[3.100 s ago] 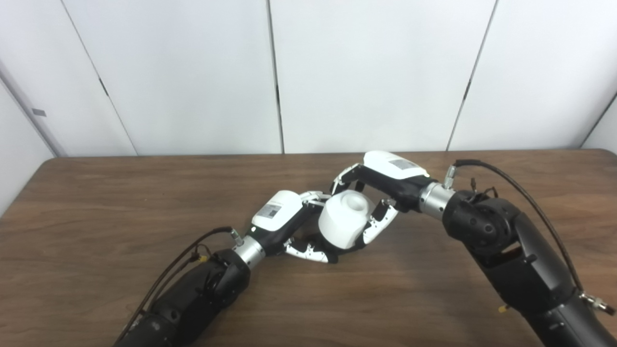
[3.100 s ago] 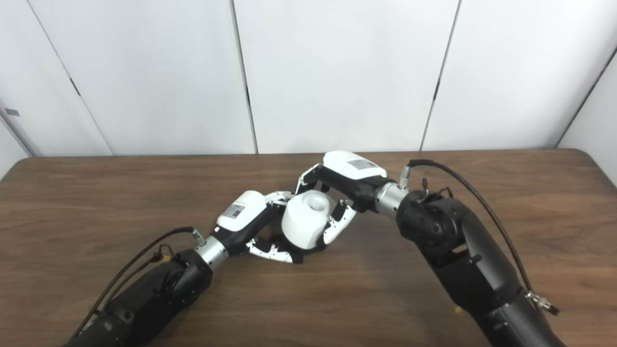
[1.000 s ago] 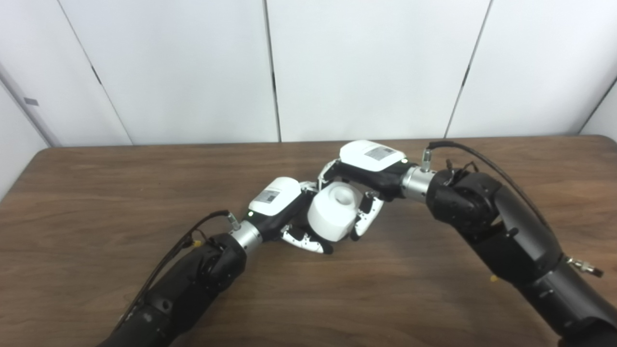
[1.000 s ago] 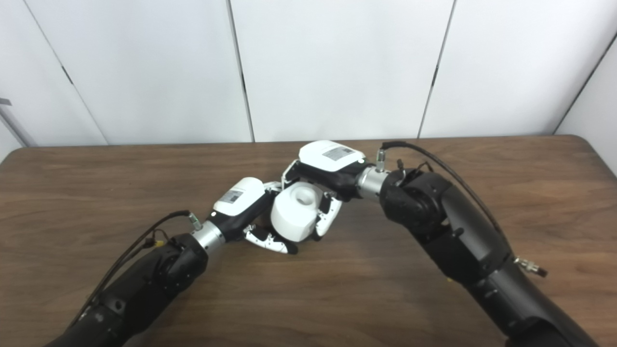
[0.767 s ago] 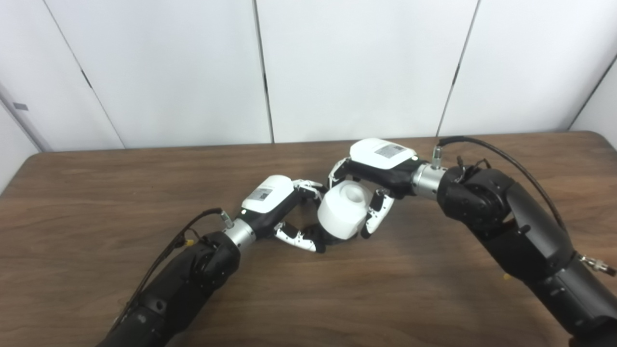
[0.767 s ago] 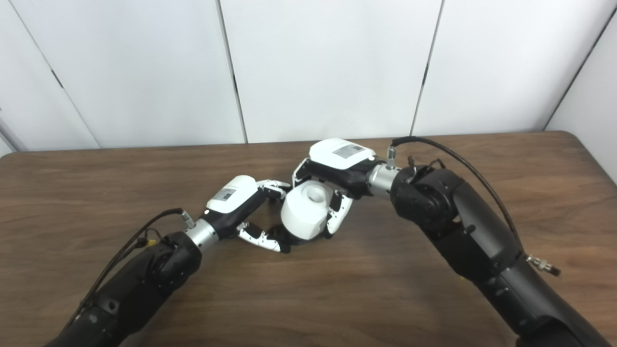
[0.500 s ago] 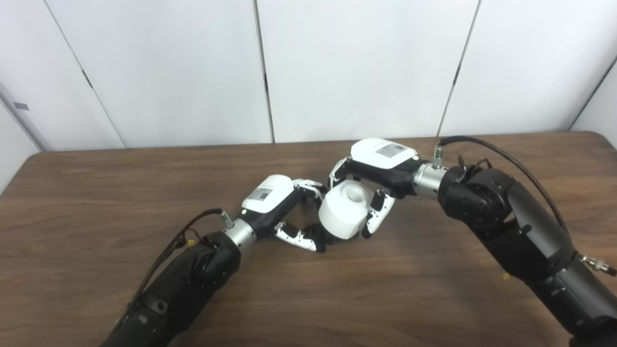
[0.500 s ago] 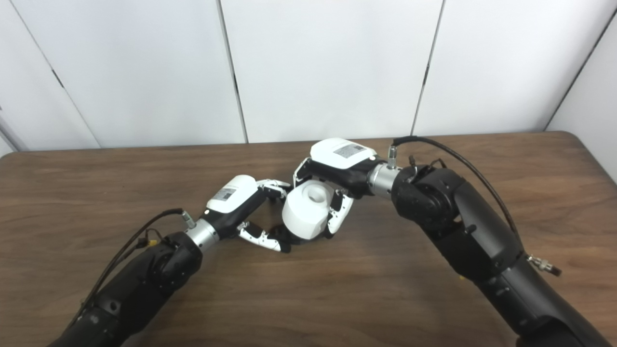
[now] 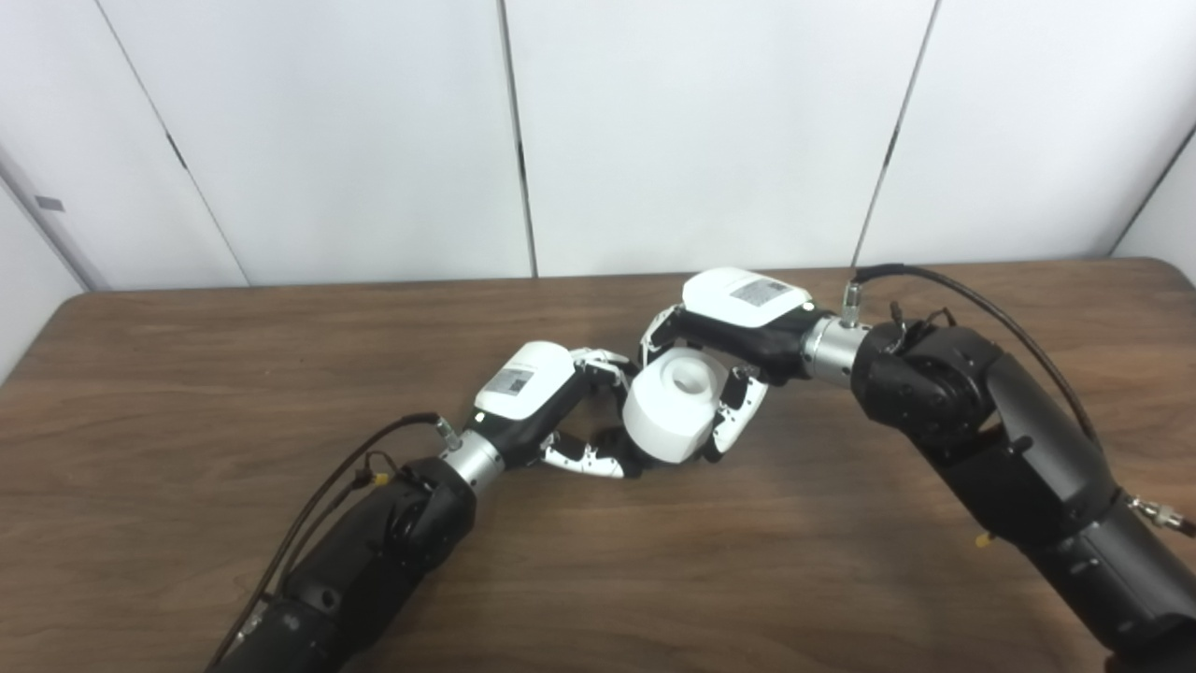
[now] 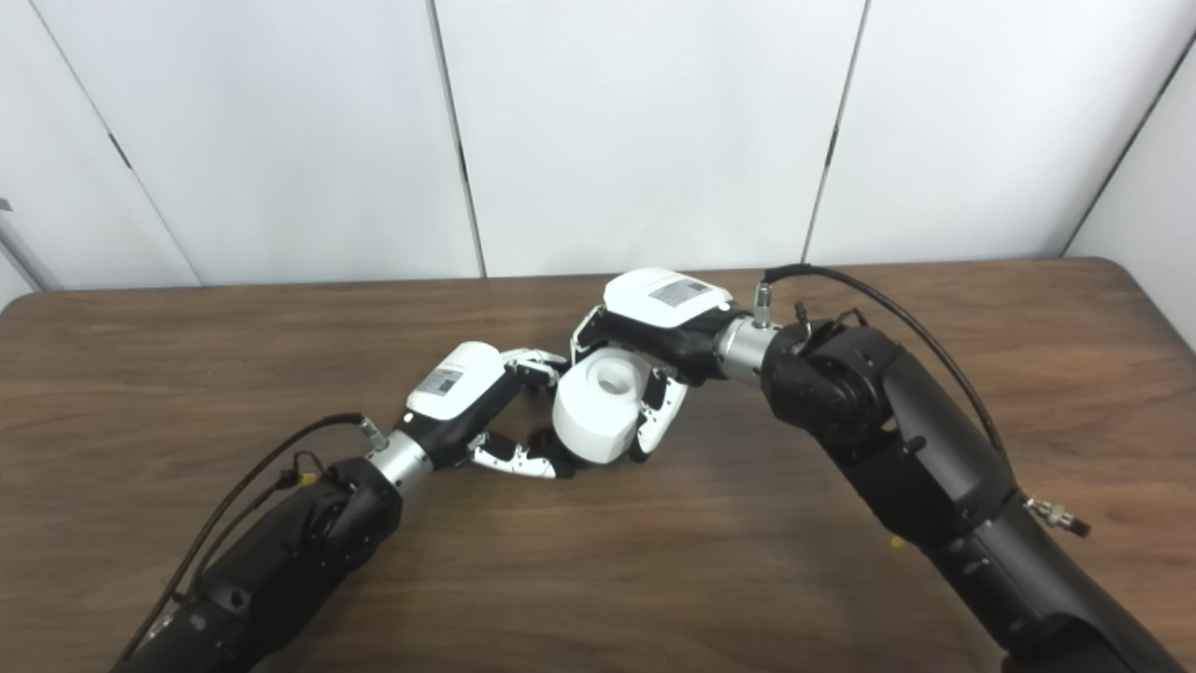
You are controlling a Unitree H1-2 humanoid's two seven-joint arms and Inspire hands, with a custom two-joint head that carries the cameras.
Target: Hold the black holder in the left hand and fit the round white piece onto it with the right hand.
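White wall panels (image 9: 691,131) with dark seams stand behind a brown wood-grain surface (image 9: 187,374) that fills the lower part of both views. Near the middle of the surface the two arms meet around the round white piece (image 9: 670,407), a stubby cylinder tilted so that its top face, with a round hollow in it, looks up toward 1 o'clock.

From 4 o'clock comes the right arm; the right robot hand (image 9: 724,336) arches over the white piece, one finger curling down its far side at 11 o'clock and another lying against its flank at 3 o'clock, so this robot hand is grasping the round white piece.

From 7 o'clock comes the left arm; the left robot hand (image 9: 551,411) sits at 9 o'clock of the white piece, its fingers (image 9: 584,461) reaching under the piece's lower edge and others near its upper left rim. At the bottom of the white piece, about 7 o'clock, a small dark part shows: the black holder (image 10: 547,439), mostly hidden. The left robot hand appears wrapped around it, though the grip itself is largely covered by the white piece.
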